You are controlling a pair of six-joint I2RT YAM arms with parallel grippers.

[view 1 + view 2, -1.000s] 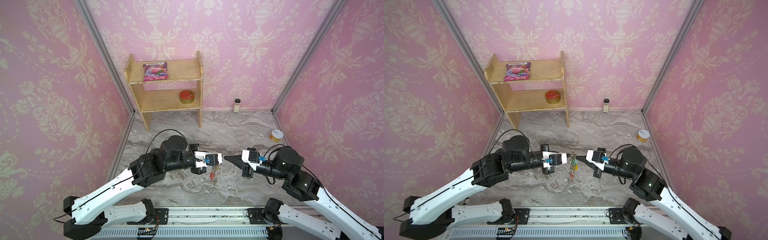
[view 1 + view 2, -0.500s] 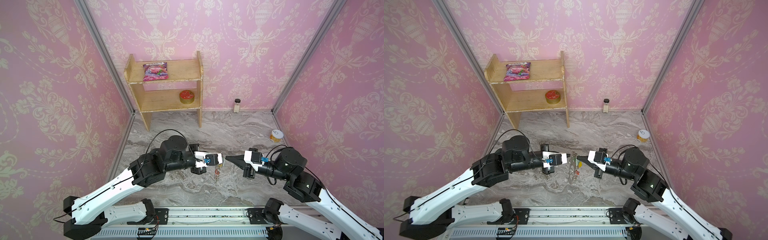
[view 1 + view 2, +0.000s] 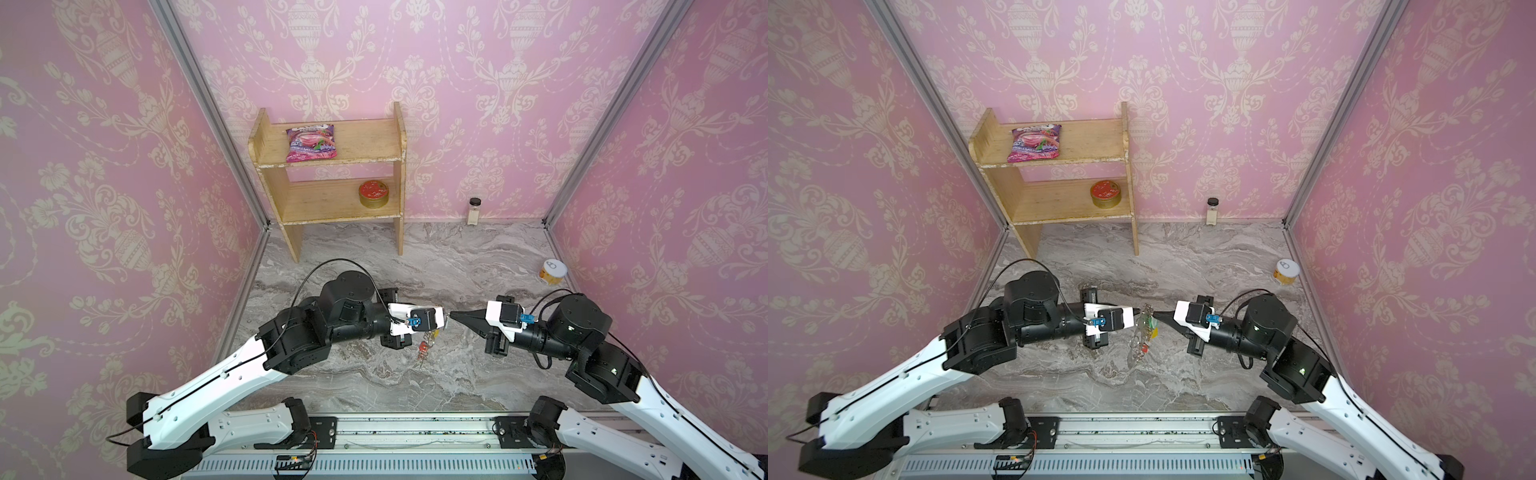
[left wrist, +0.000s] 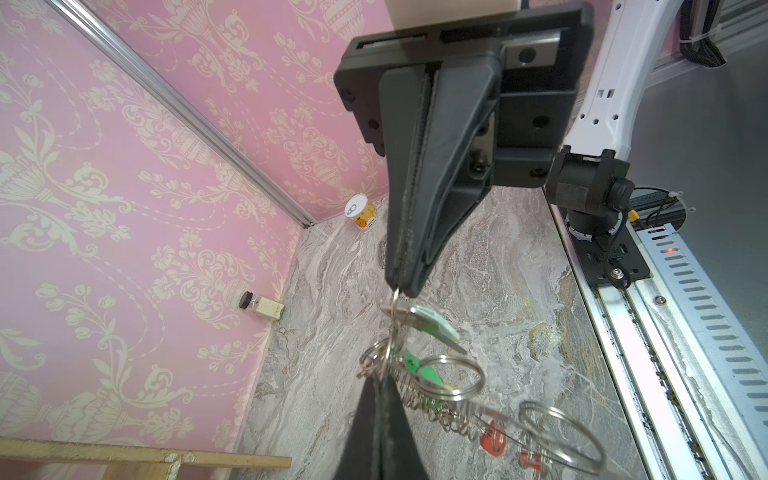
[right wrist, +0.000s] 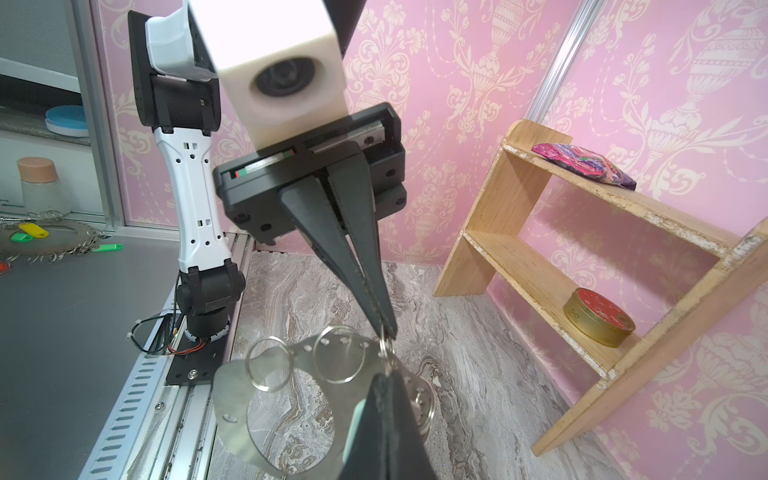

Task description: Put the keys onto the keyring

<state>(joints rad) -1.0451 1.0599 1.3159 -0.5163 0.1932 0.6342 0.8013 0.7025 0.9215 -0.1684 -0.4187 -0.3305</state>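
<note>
Nothing legible: the print on the snack bag (image 3: 311, 143) on the shelf (image 3: 365, 143) is too small to read. Above the marble surface (image 3: 374, 386) the claws meet tip to tip. The left claw (image 5: 386, 330) is clamped on the rim of the keyring (image 5: 230, 397). The right claw (image 4: 401, 284) pinches the keys (image 4: 432, 326) by their small ring, mint tag dangling just under its tips, against the hoop's loops.
</note>
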